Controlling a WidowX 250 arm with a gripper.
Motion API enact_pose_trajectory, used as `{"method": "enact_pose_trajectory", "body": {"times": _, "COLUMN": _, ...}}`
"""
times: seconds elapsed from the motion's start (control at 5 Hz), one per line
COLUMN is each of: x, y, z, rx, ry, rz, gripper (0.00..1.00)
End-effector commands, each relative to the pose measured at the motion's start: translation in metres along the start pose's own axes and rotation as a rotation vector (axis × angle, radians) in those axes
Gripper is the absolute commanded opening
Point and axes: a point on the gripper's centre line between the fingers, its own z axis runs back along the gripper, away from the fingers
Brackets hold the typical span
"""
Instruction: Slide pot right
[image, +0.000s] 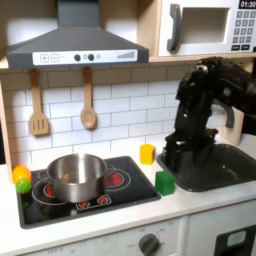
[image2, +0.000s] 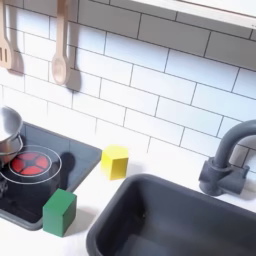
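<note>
The shiny silver pot (image: 75, 176) stands on the left burner of the black toy stove (image: 125, 192); in the second exterior view its rim (image2: 7, 130) shows at the left edge beside a red burner. My black arm reaches down over the left part of the sink, to the right of the stove in the first exterior view. The gripper (image: 184, 170) hangs dark against the basin, well apart from the pot, and its jaws are too dark to read.
A yellow block (image: 147, 153) and a green block (image: 164, 182) lie between stove and sink (image2: 180, 225). The faucet (image2: 226, 165) rises behind the basin. A yellow-green fruit (image: 21, 178) sits left of the stove. A wooden spatula (image: 38, 106) and spoon (image: 88, 101) hang on the tiles.
</note>
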Motion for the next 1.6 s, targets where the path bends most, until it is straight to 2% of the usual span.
{"method": "enact_pose_trajectory", "body": {"times": 0.0, "x": 0.032, "y": 0.016, "z": -0.004, "rx": -0.002, "ry": -0.016, "rz": 0.009, "gripper": 1.0}}
{"method": "enact_pose_trajectory", "body": {"times": 0.4, "x": 0.059, "y": 0.035, "z": -0.015, "rx": -0.014, "ry": -0.014, "rz": 0.034, "gripper": 1.0}}
{"method": "enact_pose_trajectory", "body": {"times": 0.8, "x": 0.085, "y": 0.046, "z": -0.029, "rx": -0.021, "ry": -0.012, "rz": 0.036, "gripper": 1.0}}
{"method": "enact_pose_trajectory", "body": {"times": 1.4, "x": 0.121, "y": 0.066, "z": -0.038, "rx": 0.001, "ry": -0.039, "rz": 0.044, "gripper": 1.0}}
